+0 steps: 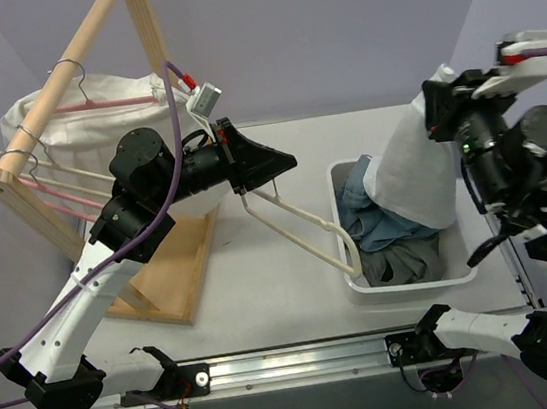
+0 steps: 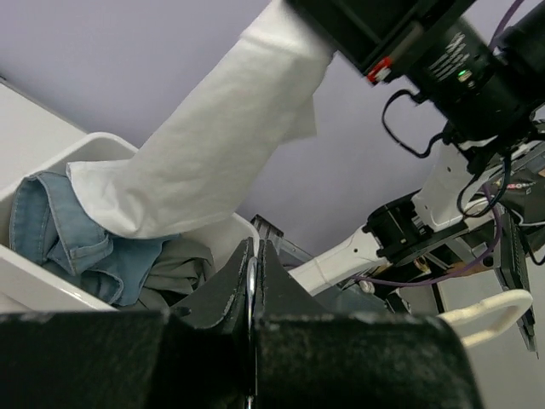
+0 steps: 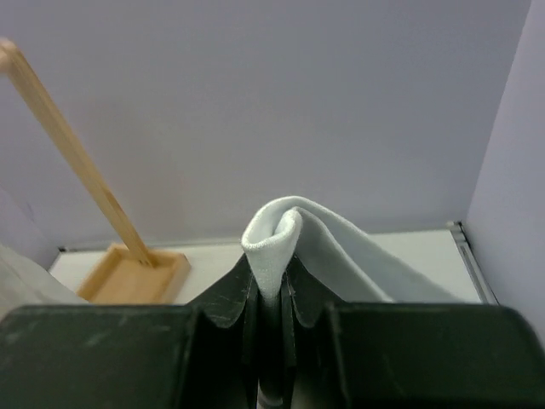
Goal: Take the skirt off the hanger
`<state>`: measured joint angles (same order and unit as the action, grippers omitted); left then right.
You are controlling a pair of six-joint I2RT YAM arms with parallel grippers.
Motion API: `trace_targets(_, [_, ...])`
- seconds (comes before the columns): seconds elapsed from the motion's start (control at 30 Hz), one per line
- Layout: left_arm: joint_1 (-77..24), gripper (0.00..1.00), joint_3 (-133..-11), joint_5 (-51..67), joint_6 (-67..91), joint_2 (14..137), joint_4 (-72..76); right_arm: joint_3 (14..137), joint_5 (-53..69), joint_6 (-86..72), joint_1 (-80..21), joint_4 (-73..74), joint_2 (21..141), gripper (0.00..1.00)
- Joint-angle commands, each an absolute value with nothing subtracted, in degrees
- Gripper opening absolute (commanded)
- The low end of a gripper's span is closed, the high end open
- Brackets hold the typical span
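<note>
**Lavender walls, white table: both grippers closed, skirt hanging into the bin**

White table (image 1: 267,306) has the wooden rack (image 1: 56,82) at far left and the white bin (image 1: 416,287) right of centre.

Left arm: reaches up from its base, elbow over the rack's base board, wrist turned to point right. Left gripper (image 1: 291,162) has its fingers pressed together on a thin silver wire (it looks to me like the hook of the cream hanger (image 1: 297,227)). That hanger slopes down from the gripper, and its far end is at the bin's near-left corner.

Right arm: folded high at the right wall, close to it. Right gripper (image 3: 271,268) is clamped on a fold of the white skirt (image 1: 415,171). The skirt hangs from it and its lower edge drapes into the bin.

Skirt (image 1: 402,263): the white cloth hanging from the right gripper, on no hanger, with the light blue denim garment (image 1: 360,208) below it in the bin. Pink hangers (image 1: 55,190) hang on the rack, well apart from it.

Room: the cream hanger crosses the table strip between rack base and bin. The skirt covers the bin's right half.
</note>
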<state>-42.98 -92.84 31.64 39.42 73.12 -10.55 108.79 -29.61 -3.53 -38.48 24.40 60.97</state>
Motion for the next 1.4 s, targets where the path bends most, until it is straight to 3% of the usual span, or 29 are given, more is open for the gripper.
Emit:
trace_targets(0.0, [-43.0, 0.02, -93.1, 32.8, 37.5, 72.7, -10.1, 99.8, -31.1, -4.6, -38.4, 22.7, 59.1, 0.0])
trace_targets(0.2, [-43.1, 0.02, -93.3, 33.0, 34.8, 72.6, -13.2, 80.5, -35.5, -12.4, -38.3, 20.5, 52.0, 0.0])
trace_targets(0.4, [-44.9, 0.02, -96.8, 29.9, 28.1, 74.2, -21.4, 66.8, -41.4, -27.2, -36.7, 27.1, 52.5, 0.0])
trace_targets(0.67, [-46.1, 0.02, -99.2, 25.2, 20.9, 75.5, -29.1, 53.7, -22.4, -33.8, -23.7, 26.3, 57.6, 0.03])
trace_targets(0.7, [-46.1, 0.02, -99.6, 24.8, 20.4, 75.6, -29.7, 53.9, -21.5, -33.5, -23.1, 26.5, 57.7, 0.14])
trace_targets(0.73, [-46.1, 0.02, -100.2, 24.4, 20.1, 75.8, -30.1, 54.7, -21.1, -32.4, -23.1, 26.8, 57.8, 0.41])
trace_targets(0.8, [-46.1, 0.02, -100.8, 23.8, 19.2, 76.1, -31.4, 58.9, -20.1, -30.9, -23.1, 28.2, 56.8, 0.64])
trace_targets(0.83, [-46.1, 0.02, -101.1, 23.6, 18.9, 76.3, -31.8, 60.5, -19.3, -29.3, -23.2, 28.6, 56.2, 0.81])
trace_targets(0.93, [-46.1, 0.02, -101.4, 21.8, 17.8, 76.5, -33.0, 68.4, -15.2, -27.5, -23.1, 30.6, 54.1, 1.0])
trace_targets(1.17, [-46.1, 0.02, -104.0, 18.1, 14.5, 79.4, -36.4, 77.0, 10.2, -23.9, -23.2, 28.9, 46.6, 0.99])
trace_targets(1.37, [-46.1, 0.02, -107.5, 15.4, 12.9, 82.1, -38.7, 75.1, 38.9, -22.6, -23.2, 29.4, 45.2, 0.84])
